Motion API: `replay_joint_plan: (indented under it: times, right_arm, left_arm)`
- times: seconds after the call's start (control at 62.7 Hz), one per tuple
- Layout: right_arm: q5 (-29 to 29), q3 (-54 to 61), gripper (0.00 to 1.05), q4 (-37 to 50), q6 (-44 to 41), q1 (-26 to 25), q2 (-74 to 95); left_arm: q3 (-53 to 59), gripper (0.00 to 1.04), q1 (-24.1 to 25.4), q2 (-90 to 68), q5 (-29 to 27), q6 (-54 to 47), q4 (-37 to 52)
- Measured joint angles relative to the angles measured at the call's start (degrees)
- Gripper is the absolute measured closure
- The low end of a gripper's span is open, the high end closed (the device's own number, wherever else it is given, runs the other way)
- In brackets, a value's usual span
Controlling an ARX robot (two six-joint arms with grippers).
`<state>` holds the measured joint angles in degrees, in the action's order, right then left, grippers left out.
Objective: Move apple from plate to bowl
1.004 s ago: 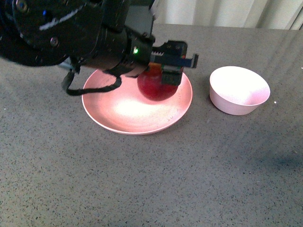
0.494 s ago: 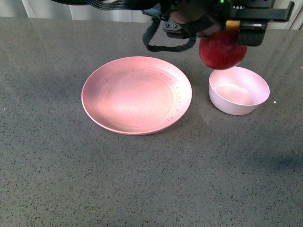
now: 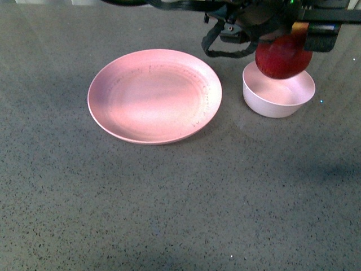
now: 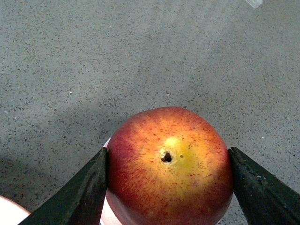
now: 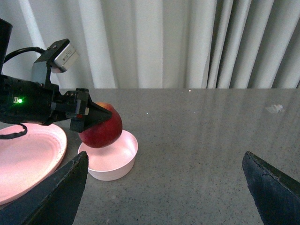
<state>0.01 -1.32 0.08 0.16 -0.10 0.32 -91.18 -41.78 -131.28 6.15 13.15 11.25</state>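
Observation:
The dark red apple (image 3: 283, 57) hangs just above the small pale bowl (image 3: 277, 99), held in my left gripper (image 3: 287, 51), which is shut on it. In the left wrist view the apple (image 4: 169, 166) fills the gap between the two black fingers (image 4: 84, 192), its yellow stem patch facing the camera. The right wrist view shows the apple (image 5: 101, 132) over the bowl (image 5: 110, 162), not touching it. The wide pink plate (image 3: 154, 95) lies empty to the left of the bowl. My right gripper (image 5: 164, 190) is open, off to the bowl's right, nothing between its fingers.
Everything stands on a dark grey speckled tabletop (image 3: 186, 203). Pale curtains (image 5: 187, 42) hang behind the table's far edge. The left arm's black body and cables (image 3: 237, 28) reach over the table behind the plate.
My left gripper carried the apple up off the plate and rightward, and it has since come lower over the bowl. The plate is left empty.

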Motion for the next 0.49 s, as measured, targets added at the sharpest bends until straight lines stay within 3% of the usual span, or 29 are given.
replay_joint_plan:
  times: [0.494]
  right_arm:
    - [0.0,0.0,0.09,0.0,-0.02,0.0,0.0]
  left_arm:
    - [-1.22,0.36,0.39,-3.08,0.28,0.37,-0.42]
